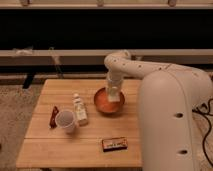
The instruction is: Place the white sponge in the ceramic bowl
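While the gripper (114, 93) is hovering over the ceramic bowl (102, 103) at mid-frame, the placing step is under way.
Its grasping state is impossible to tell; a pale patch there may be the white sponge. Next probably calls for letting go, then lifting clear of the counter (50, 145).

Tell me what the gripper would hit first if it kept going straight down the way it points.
The gripper points down over the bowl. Going straight on, it would likely meet the bowl's orange inside first, toward its right part. Depth is unclear, so it could instead catch the right rim.
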Controlling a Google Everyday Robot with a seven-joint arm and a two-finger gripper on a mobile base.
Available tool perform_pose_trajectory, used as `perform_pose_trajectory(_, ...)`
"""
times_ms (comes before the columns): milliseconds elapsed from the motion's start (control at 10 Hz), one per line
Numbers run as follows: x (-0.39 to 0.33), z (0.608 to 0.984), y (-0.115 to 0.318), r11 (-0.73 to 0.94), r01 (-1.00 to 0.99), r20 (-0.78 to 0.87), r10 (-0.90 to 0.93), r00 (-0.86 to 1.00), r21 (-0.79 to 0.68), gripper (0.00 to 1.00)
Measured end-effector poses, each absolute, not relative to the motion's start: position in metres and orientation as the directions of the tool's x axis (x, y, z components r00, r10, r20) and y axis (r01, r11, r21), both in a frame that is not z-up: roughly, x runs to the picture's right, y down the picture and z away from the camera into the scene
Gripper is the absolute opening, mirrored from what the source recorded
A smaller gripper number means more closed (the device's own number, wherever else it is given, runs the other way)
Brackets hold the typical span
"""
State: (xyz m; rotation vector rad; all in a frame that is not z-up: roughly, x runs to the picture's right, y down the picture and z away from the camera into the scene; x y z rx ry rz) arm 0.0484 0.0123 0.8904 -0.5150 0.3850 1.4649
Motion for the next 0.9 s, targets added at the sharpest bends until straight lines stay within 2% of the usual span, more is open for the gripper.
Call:
perform_pose_trajectory(400, 0.045, 0.888, 0.004, 0.046, -0.991, -0.509, 0.855, 0.103, -0.124, 0.80)
perform_pose_trajectory(900, 0.039, 0.863, -0.013, 0.078, -0.985, -0.468, 0.872, 0.141, -0.152, 0.80)
